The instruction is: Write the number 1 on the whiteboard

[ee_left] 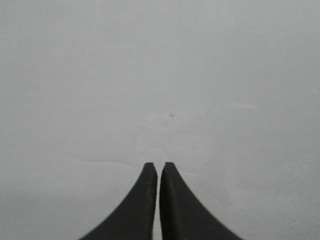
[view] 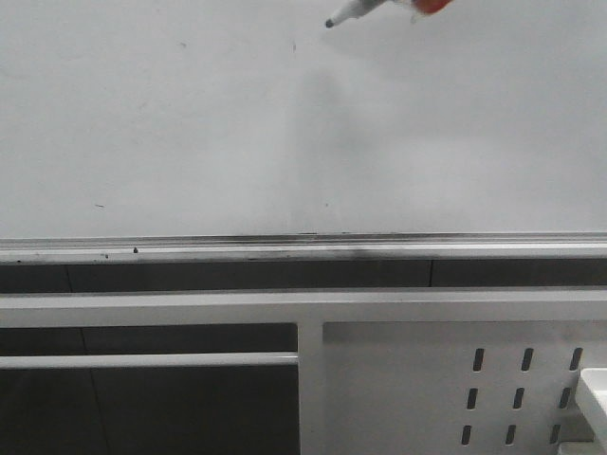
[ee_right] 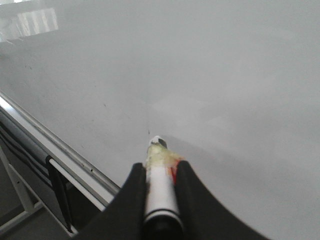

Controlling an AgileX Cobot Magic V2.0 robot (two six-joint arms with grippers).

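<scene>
Filling most of the front view, the large pale grey-white flat whiteboard [view: 190,123] carries no number 1 stroke. Toward one o'clock, the right gripper [ee_right: 161,172] jaws pinch a white marker pen [view: 353,11]. The left gripper [ee_left: 158,172] jaws sit pressed together, empty.

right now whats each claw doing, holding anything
Left claw: closed, holding nothing, facing the whiteboard.
Right claw: closed on the marker pen, tip near the board.
</scene>
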